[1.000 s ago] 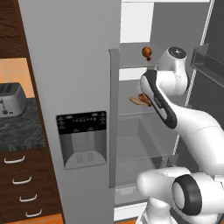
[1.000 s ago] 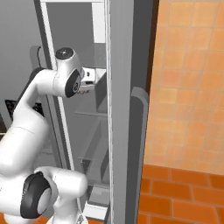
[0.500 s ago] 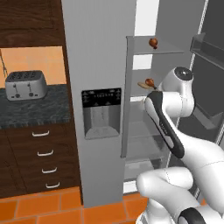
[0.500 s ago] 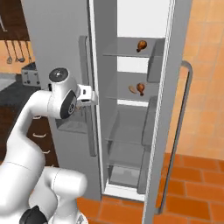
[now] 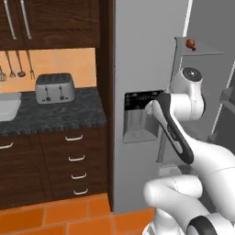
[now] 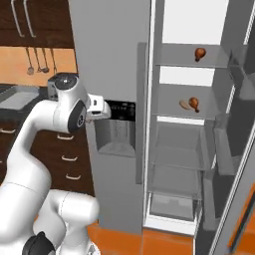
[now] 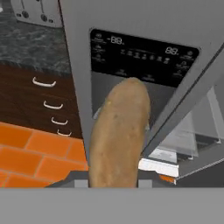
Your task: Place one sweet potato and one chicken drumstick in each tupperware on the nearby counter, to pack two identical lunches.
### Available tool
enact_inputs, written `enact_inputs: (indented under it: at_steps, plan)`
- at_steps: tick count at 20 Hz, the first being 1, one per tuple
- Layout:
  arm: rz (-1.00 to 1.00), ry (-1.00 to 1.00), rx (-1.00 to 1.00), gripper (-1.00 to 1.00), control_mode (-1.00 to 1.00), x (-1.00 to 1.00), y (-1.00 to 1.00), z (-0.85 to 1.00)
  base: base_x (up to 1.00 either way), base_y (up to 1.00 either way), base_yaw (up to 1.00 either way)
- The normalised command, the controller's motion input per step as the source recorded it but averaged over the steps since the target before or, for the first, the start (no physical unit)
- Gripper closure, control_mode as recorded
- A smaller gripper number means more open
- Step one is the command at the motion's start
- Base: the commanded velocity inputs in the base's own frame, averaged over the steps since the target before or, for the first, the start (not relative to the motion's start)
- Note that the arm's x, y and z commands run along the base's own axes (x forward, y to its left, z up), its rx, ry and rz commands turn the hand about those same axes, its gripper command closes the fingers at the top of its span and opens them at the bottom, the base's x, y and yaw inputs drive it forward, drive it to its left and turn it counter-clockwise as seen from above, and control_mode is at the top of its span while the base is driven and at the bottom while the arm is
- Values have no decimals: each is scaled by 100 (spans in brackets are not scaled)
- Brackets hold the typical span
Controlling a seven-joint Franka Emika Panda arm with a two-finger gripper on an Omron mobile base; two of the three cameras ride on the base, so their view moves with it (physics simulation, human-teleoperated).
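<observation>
Now my base has swung left from the open fridge [image 6: 189,129] toward the counter [image 5: 50,117], and I carry a sweet potato [image 7: 119,135] pinched in the closed gripper [image 7: 116,183], so a tupperware drop-off comes next.

A kitchen in a home. Big grey fridge [image 6: 119,99] with its door open and food on the shelves [image 6: 189,60]. To the left, a dark stone counter [image 5: 50,117] with a silver toaster [image 5: 55,87] on it. Brown drawers [image 5: 75,160] below, brown cupboards [image 5: 50,23] above. Cooking tools [image 5: 13,64] hanging on the orange wall. Orange tile floor [image 5: 69,213].
</observation>
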Motion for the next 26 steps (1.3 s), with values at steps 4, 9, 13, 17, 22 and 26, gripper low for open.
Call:
enact_inputs:
  at_steps: [4,9,13,17,22,26]
  plan:
    - [0,0,0,100,100,0,0,0,37,100,1]
    - [0,0,0,100,100,0,0,0,46,100,2]
    - [0,0,0,100,100,0,0,0,76,100,-4]
    - [0,0,0,100,100,0,0,0,85,100,-11]
    - [0,0,0,100,100,0,0,0,77,100,-16]
    - [0,0,0,100,100,0,0,0,57,98,-18]
